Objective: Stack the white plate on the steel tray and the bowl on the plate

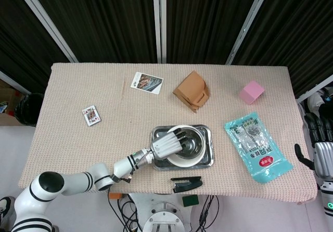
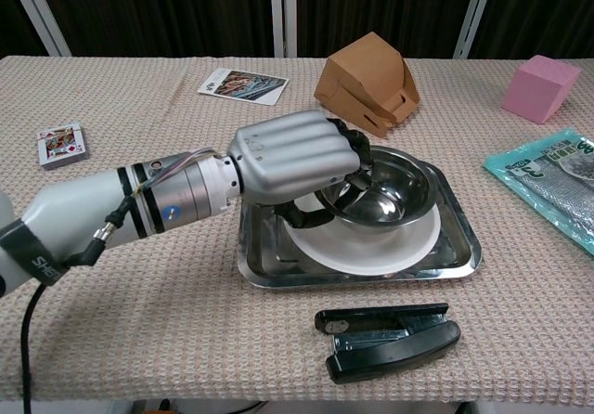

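The steel bowl (image 2: 385, 189) (image 1: 191, 143) sits on the white plate (image 2: 371, 254) (image 1: 178, 161), which lies in the steel tray (image 2: 457, 250) (image 1: 208, 130) near the table's front edge. My left hand (image 2: 292, 159) (image 1: 167, 144) grips the bowl's left rim, with fingers curled over the rim into the bowl and the thumb beneath. The hand hides the left part of the plate and tray. My right hand (image 1: 321, 147) hangs off the table's right side, fingers apart and holding nothing.
A black stapler (image 2: 385, 338) (image 1: 186, 184) lies just in front of the tray. Behind the tray stands a brown cardboard box (image 2: 367, 80). A pink block (image 2: 541, 87) and a green packet (image 2: 557, 187) are at the right. Playing cards (image 2: 61, 145) and a photo card (image 2: 243, 85) lie at the left.
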Tool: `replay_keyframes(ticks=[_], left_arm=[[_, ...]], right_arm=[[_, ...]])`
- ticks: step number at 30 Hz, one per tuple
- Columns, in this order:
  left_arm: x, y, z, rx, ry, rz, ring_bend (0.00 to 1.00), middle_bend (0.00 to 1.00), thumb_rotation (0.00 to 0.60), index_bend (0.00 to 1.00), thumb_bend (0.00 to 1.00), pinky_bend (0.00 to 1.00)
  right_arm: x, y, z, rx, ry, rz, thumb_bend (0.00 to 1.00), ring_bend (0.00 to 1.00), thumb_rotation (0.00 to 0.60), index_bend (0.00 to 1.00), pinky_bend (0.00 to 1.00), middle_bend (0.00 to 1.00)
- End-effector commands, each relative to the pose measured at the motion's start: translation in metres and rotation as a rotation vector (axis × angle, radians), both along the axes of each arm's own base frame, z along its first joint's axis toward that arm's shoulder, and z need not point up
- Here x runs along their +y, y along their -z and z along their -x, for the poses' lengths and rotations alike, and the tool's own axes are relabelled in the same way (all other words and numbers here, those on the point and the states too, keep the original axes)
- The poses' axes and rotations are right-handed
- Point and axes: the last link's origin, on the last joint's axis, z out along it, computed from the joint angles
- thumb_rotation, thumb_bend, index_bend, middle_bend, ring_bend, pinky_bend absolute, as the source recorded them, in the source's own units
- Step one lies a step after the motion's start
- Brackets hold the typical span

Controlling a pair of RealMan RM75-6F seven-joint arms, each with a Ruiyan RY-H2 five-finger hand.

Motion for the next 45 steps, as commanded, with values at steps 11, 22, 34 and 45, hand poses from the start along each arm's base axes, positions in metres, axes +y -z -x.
replay_keyframes(ticks=[11, 22, 34, 45], left_arm=[[-0.002, 0.002, 0.007, 0.0, 0.014, -0.008, 0.21, 0.37, 0.6, 0.65, 0.42, 0.28], [-0.003, 0.003, 0.006, -0.009, 0.037, -0.005, 0.21, 0.36, 0.6, 0.49, 0.36, 0.28], [-0.004, 0.001, 0.008, -0.021, 0.051, -0.011, 0.21, 0.34, 0.6, 0.35, 0.18, 0.28], [-0.003, -0.022, 0.012, -0.06, 0.06, -0.053, 0.21, 0.33, 0.6, 0.34, 0.17, 0.3]], right_arm=[[0.001, 0.001, 0.0, 0.002, -0.001, -0.002, 0.39, 0.0, 0.6, 0.0, 0.0, 0.0], [0.001, 0.001, 0.0, 0.002, 0.002, -0.002, 0.39, 0.0, 0.6, 0.0, 0.0, 0.0], [0.001, 0.001, 0.0, 0.001, 0.002, -0.002, 0.39, 0.0, 0.6, 0.0, 0.0, 0.0], [0.0, 0.003, -0.003, 0.001, -0.009, -0.008, 0.39, 0.0, 0.6, 0.0, 0.0, 0.0]])
